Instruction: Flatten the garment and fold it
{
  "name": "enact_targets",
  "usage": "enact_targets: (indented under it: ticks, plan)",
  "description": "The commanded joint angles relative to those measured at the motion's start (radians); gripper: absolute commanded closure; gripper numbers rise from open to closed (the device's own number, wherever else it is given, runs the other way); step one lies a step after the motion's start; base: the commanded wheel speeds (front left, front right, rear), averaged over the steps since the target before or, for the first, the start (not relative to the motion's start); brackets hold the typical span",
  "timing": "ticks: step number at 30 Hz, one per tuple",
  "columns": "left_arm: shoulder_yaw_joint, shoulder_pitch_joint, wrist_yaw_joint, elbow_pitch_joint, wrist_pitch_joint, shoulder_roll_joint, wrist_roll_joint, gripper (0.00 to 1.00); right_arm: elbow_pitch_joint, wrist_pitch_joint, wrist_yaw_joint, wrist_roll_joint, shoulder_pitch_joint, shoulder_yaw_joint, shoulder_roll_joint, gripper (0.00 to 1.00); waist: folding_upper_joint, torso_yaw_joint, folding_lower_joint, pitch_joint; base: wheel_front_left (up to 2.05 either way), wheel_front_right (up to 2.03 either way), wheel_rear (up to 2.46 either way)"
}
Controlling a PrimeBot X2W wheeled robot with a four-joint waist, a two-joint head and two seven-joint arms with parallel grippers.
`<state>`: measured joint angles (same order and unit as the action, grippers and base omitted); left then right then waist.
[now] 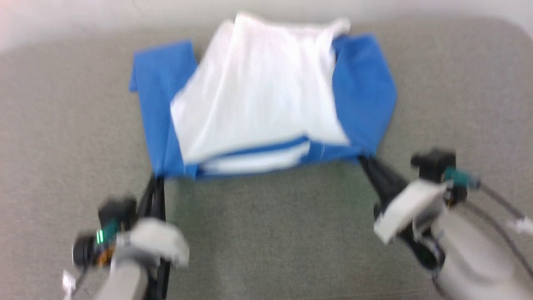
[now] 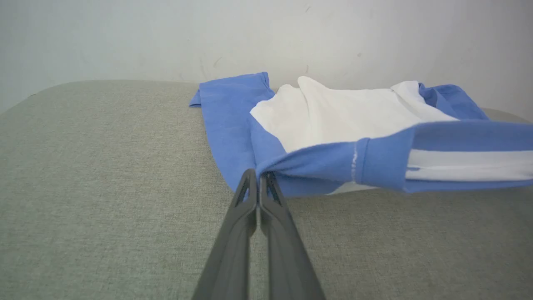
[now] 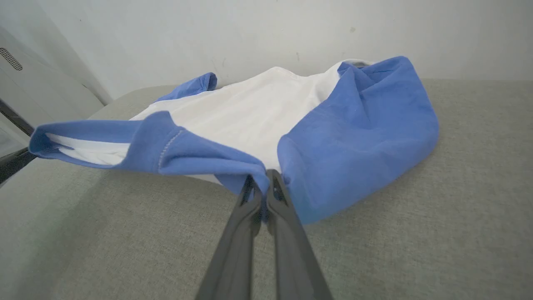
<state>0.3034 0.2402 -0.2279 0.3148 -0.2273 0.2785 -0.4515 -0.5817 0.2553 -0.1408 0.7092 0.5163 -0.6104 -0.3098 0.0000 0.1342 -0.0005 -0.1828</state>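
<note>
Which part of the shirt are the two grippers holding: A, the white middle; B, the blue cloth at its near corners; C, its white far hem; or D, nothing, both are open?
B: the left gripper and the right gripper are each shut on blue cloth at a near corner of the shirt.

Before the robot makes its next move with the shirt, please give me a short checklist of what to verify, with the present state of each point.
1. The left claw is shut on a near blue corner of the garment: ok.
2. The right claw is shut on the other near blue corner: ok.
3. The near edge is raised off the grey surface between both claws: ok.
4. The white body lies smooth: not ok, long creases run along it.
5. Each claw holds all cloth layers at its corner: cannot tell.
</note>
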Motion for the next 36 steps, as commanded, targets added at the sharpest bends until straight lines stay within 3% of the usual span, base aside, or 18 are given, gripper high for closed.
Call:
enact_targets:
  ticks: [1, 12, 18, 24, 26, 27, 28, 29, 36]
  plan:
    - [-0.017, -0.045, -0.033, -0.015, 0.006, 0.026, -0.003, 1.0, 0.002, 0.002, 0.01, -0.009, -0.029, 0.024, -0.021, 1.0, 0.0, -0.004, 0.0005, 0.115, 0.0, 0.0, 0.0]
    - [0.06, -0.434, -0.145, -0.286, 0.153, 0.049, 0.006, 1.0, 0.212, -0.111, 0.01, -0.157, -0.427, 0.21, -0.014, 1.0, 0.0, -0.027, 0.0005, 0.197, 0.0, 0.0, 0.0]
    - [0.087, -0.527, -0.151, -0.303, 0.2, 0.049, -0.018, 1.0, 0.35, -0.232, 0.01, -0.285, -0.624, 0.347, 0.035, 1.0, 0.0, -0.041, 0.0005, 0.194, 0.0, 0.0, 0.0]
    - [0.102, -0.469, -0.105, -0.215, 0.148, -0.008, -0.047, 1.0, 0.395, -0.301, 0.01, -0.402, -0.672, 0.394, 0.104, 1.0, 0.0, -0.04, 0.0005, 0.149, 0.0, 0.0, 0.0]
    - [0.101, -0.437, -0.081, -0.163, 0.113, -0.034, -0.061, 1.0, 0.375, -0.312, 0.01, -0.42, -0.663, 0.384, 0.118, 0.63, 0.0, -0.038, 0.0005, 0.137, 0.0, 0.0, 0.0]
    - [0.1, -0.423, -0.069, -0.136, 0.099, -0.047, -0.071, 0.78, 0.365, -0.316, 0.01, -0.416, -0.658, 0.373, 0.128, 0.52, 0.0, -0.037, 0.0005, 0.133, 0.0, 0.0, 0.0]
    - [0.098, -0.409, -0.056, -0.114, 0.083, -0.058, -0.08, 0.54, 0.359, -0.313, 0.01, -0.408, -0.652, 0.364, 0.135, 0.0, 0.0, -0.035, 0.0005, 0.131, 0.0, 0.0, 0.0]
    - [0.095, -0.398, -0.046, -0.095, 0.066, -0.071, -0.089, 0.03, 0.351, -0.313, 0.01, -0.406, -0.649, 0.349, 0.135, 0.0, 0.0, -0.035, 0.0005, 0.131, 0.0, 0.0, 0.0]
    - [0.052, -0.362, -0.01, -0.106, -0.021, -0.089, -0.084, 0.0, 0.431, -0.181, 0.01, -0.382, -0.658, 0.379, 0.146, 0.0, 0.0, -0.031, 0.0005, 0.133, 0.0, 0.0, 0.0]
